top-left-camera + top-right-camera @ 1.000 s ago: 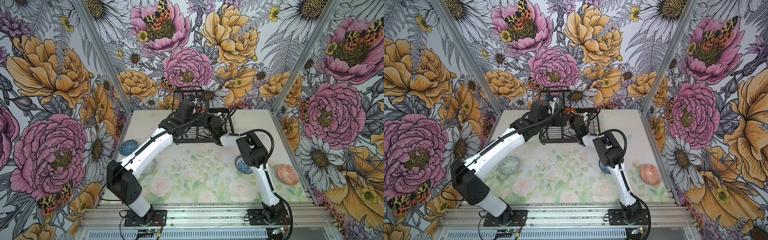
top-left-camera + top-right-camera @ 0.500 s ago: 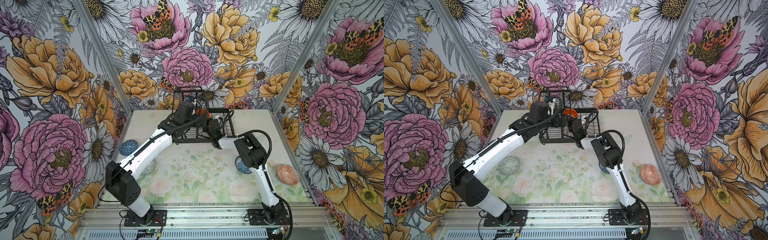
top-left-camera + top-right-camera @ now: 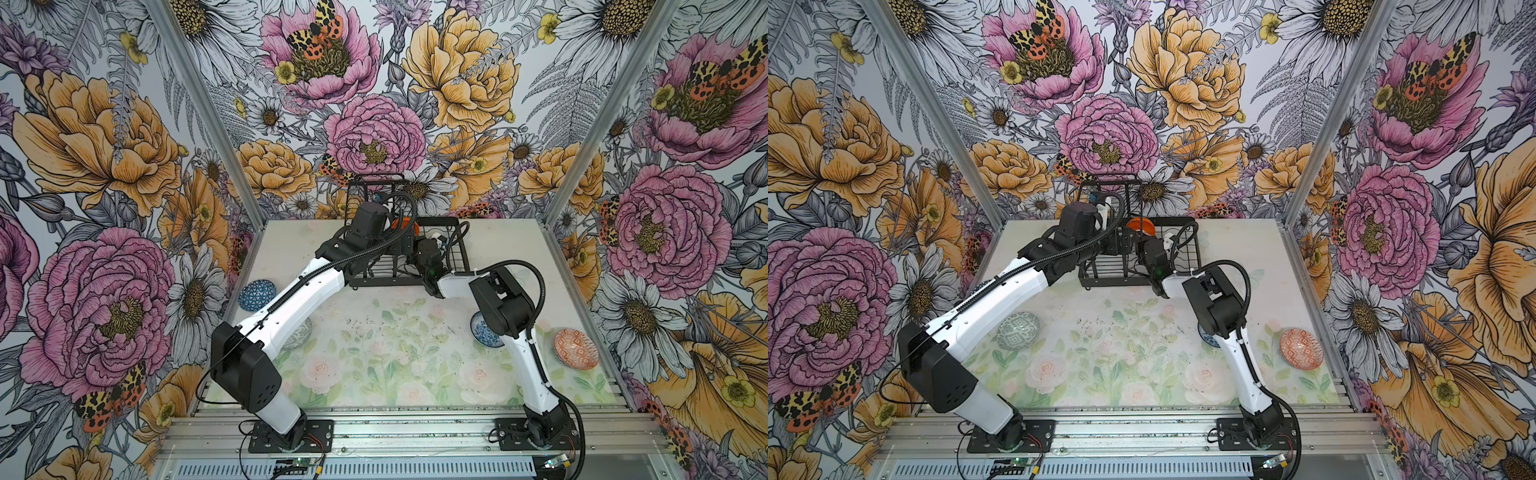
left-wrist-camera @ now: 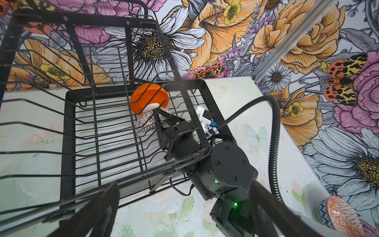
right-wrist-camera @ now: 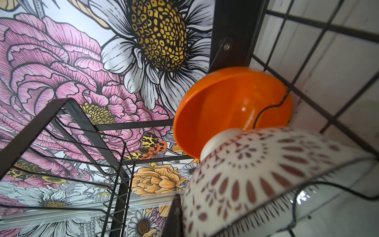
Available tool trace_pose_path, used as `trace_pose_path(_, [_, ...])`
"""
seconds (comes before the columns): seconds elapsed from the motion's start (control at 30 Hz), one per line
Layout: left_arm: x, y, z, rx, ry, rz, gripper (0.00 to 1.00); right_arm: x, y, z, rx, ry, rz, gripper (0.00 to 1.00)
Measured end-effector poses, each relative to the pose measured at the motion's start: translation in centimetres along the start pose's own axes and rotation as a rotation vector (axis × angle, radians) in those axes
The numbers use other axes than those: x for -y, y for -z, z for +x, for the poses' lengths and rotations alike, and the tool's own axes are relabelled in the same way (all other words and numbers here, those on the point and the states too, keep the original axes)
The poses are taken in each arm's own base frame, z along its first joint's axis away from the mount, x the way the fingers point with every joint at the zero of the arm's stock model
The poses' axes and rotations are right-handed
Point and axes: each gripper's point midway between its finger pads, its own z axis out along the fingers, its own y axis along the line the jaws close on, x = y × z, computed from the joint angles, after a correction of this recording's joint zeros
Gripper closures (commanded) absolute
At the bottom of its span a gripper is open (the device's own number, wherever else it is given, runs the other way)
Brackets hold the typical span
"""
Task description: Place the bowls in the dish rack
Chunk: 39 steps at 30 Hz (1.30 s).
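Little has shifted in the last second: the right arm's elbow has drifted slightly toward the middle with its gripper staying inside the rack, and the left arm has scarcely moved. The table carries the dish rack at the middle of its back edge. Toward the rack's back edge an orange bowl stands on edge among the wires. A white bowl with red-brown marks leans against it, foot touching. The right gripper has its jaws pressed together, seemingly nipping that white bowl's wall. The left gripper hangs spread wide and empty above the rack's left side. Four bowls wait on the table: a blue bowl at the left edge, a grey-green bowl nearer the front, a blue-white bowl half hidden by the right arm, and a red-orange bowl by the right edge. The patterned ones look like glazed ceramic, so probably stiff, slick and easily chipped; a rim pinch with one finger inside suits them. No readable writing shows
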Motion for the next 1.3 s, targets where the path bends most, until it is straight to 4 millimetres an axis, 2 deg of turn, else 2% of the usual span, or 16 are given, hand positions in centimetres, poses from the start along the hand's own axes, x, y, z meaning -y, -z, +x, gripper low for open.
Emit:
trace_pose_path(0.37, [0.1, 0.1, -0.2, 0.003, 0.0, 0.002, 0.01, 0.0, 0.0, -0.2, 0.014, -0.025, 0.027, 0.95])
trace_pose_path(0.8, [0.0, 0.1, -0.2, 0.004, 0.001, 0.001, 0.02, 0.0, -0.3, -0.5, 0.02, -0.039, 0.045, 0.85])
trace_pose_path(1.3, [-0.3, 0.3, -0.3, 0.008, 0.004, -0.003, 0.01, 0.5, -0.5, -1.8, 0.048, -0.034, 0.078, 0.75])
